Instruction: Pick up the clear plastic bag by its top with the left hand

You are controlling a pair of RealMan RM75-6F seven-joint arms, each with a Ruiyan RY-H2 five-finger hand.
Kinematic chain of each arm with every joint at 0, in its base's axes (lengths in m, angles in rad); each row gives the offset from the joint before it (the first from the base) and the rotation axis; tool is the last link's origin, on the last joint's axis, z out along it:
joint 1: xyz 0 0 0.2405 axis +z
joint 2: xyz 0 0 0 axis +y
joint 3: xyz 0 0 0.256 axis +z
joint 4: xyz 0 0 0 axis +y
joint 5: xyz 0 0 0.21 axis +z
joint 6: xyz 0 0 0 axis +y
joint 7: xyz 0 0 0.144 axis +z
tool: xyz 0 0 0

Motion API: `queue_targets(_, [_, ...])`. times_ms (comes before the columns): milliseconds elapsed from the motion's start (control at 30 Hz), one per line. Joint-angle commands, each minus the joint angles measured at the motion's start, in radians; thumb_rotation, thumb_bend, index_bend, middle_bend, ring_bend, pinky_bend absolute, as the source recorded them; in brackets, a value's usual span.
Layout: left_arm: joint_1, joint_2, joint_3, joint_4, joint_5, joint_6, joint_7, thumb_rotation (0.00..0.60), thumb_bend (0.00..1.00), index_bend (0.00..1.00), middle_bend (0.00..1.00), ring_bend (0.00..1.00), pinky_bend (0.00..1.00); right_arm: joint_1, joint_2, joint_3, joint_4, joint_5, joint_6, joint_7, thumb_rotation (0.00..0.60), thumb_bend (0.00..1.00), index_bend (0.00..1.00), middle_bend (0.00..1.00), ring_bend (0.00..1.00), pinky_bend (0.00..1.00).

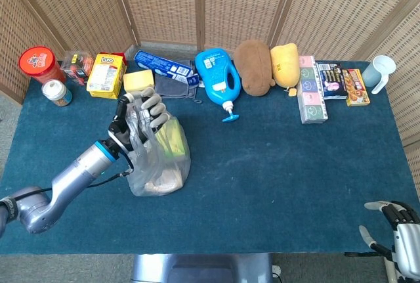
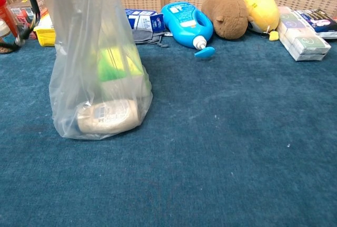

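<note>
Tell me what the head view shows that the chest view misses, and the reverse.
Only the head view shows the left hand gripping the top of the clear plastic bag, the right hand open at the near table edge, and the red-lidded jar. The chest view shows more clearly the bag's base still sitting on the table, with a beige bottle inside. Both show the bag, the blue detergent bottle and the plush toys.
</note>
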Motion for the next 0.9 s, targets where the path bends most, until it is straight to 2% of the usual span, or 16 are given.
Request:
queue_targets(33, [-0.012, 0.025, -0.028, -0.014, 0.014, -0.026, 0.012, 0.425, 0.72, 0.64, 0.72, 0.68, 0.75, 0.000, -0.001, 0.000, 0.001, 0.001, 0.000, 0.001, 0.596, 0.29, 0.38, 0.41, 0.35, 0.22])
queue_targets(233, [-0.039, 0.069, -0.086, -0.032, -0.003, -0.087, 0.031, 0.497, 0.72, 0.70, 0.77, 0.72, 0.77, 0.000, -0.002, 0.001, 0.001, 0.003, 0.001, 0.002, 0.600, 0.29, 0.38, 0.41, 0.36, 0.22])
queue_targets(467, [-0.086, 0.124, -0.179, -0.054, -0.084, -0.185, 0.089, 0.541, 0.75, 0.71, 0.78, 0.73, 0.78, -0.003, -0.007, 0.002, 0.004, 0.007, 0.004, 0.007, 0.599, 0.29, 0.38, 0.41, 0.36, 0.22])
queue_targets(667, [-0.113, 0.179, -0.278, -0.085, -0.156, -0.251, 0.163, 0.544, 0.76, 0.71, 0.78, 0.73, 0.78, -0.008, -0.007, 0.003, 0.011, 0.016, 0.009, 0.019, 0.599, 0.29, 0.38, 0.41, 0.36, 0.22])
queue_targets(900, [-0.140, 0.203, -0.377, -0.082, -0.244, -0.329, 0.260, 0.547, 0.75, 0.71, 0.78, 0.73, 0.78, -0.006, -0.010, 0.007, 0.016, 0.024, 0.004, 0.026, 0.599, 0.29, 0.38, 0.41, 0.36, 0.22])
